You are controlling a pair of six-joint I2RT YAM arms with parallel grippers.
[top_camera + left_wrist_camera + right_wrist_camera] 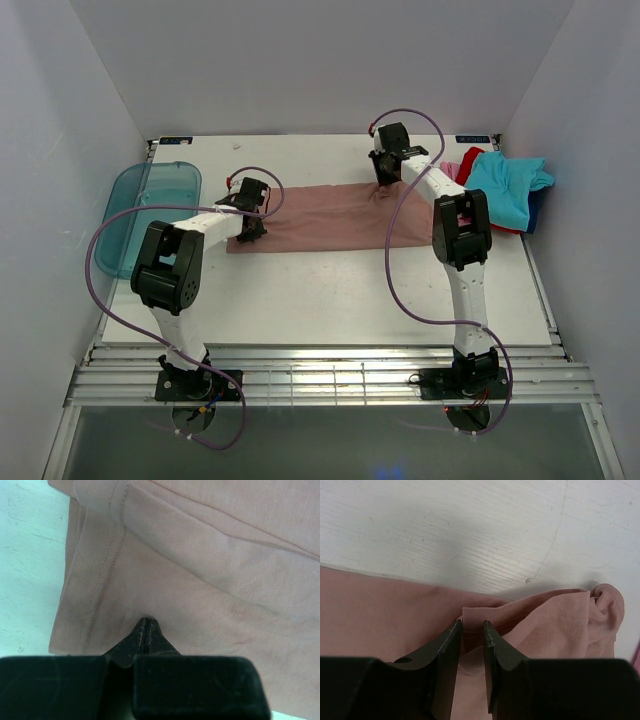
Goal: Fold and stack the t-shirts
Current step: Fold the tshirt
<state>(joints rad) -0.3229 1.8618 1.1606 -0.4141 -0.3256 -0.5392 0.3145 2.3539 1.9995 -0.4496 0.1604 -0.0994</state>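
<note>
The dusty-pink t-shirt lies flat as a long folded strip across the middle of the table. My left gripper is over its left end. In the left wrist view the jaws are shut tight, tips down on the cloth beside the stitched hem, and no cloth shows between them. My right gripper is at the strip's far right corner. There its jaws stand a narrow gap apart, closing on a folded corner of the pink cloth. A bunched end lies just to their right.
A pile of other t-shirts sits at the far right: turquoise on top, red, pink and dark blue beneath. A translucent teal tray lies at the table's left edge. White walls enclose the table.
</note>
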